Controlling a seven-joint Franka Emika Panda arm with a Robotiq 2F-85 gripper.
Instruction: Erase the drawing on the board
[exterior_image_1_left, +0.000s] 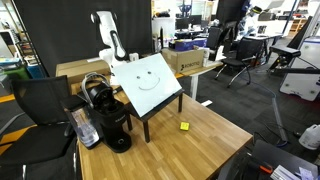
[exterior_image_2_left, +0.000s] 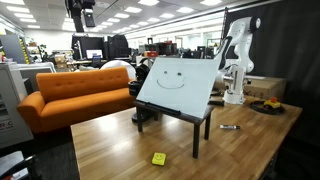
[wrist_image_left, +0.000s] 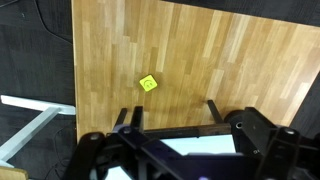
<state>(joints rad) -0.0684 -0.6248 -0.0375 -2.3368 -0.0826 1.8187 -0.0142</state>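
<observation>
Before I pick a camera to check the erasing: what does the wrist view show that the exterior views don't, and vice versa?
Wrist only: a close-up of the claw, dark along the bottom edge. Exterior only: the drawing, a smiley, on the board, plus the arm and coffee machine. Shared: the wooden table, the small yellow object and part of the board.

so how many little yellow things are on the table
2: a yellow emergency stop near the arm's base and a small yellow block on the table in front of the board; more could hide behind it.
</observation>
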